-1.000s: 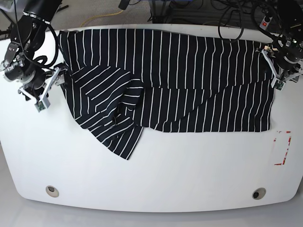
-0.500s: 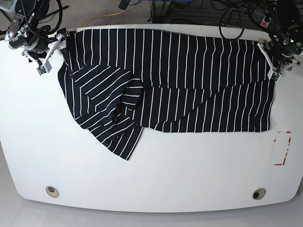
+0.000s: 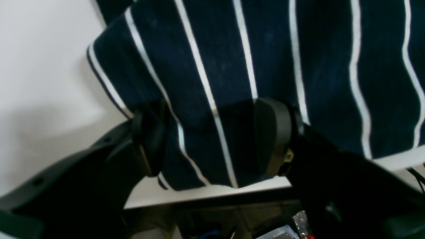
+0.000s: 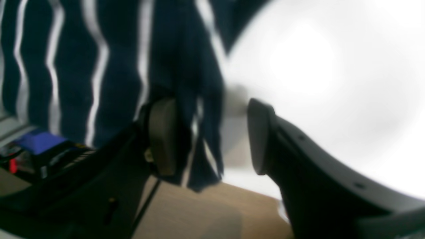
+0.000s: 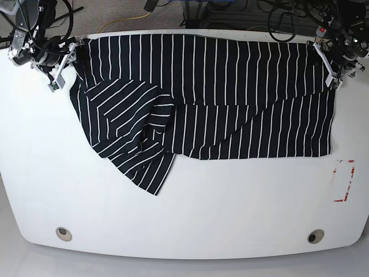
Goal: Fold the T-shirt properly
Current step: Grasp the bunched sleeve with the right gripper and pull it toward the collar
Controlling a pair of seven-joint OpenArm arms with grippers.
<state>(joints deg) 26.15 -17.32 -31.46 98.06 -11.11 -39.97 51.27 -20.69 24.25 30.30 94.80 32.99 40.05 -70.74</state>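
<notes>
The black T-shirt [image 5: 230, 92] with thin white stripes lies spread on the white table [image 5: 190, 213], its left part folded over in a diagonal flap [image 5: 132, 133]. My left gripper [image 5: 330, 64] is at the shirt's far right corner. In the left wrist view the gripper [image 3: 211, 139] is partly open, and its pads [image 3: 272, 136] straddle the shirt's edge [image 3: 212, 99] at the table's rim. My right gripper [image 5: 62, 60] is at the far left corner. In the right wrist view it [image 4: 211, 139] is partly open, with a hanging shirt corner [image 4: 196, 132] against one pad [image 4: 162, 136].
A red-marked rectangle [image 5: 344, 180] lies on the table at the right front. Two round holes [image 5: 64, 233] [image 5: 315, 236] sit near the front edge. Cables and clutter lie behind the table's far edge [image 5: 190, 11]. The table's rim [image 3: 215, 192] shows under the left gripper.
Both grippers have moved toward the table's far edge, the right one a long way from beside the flap. The shirt's far right corner has shifted slightly toward the far edge.
</notes>
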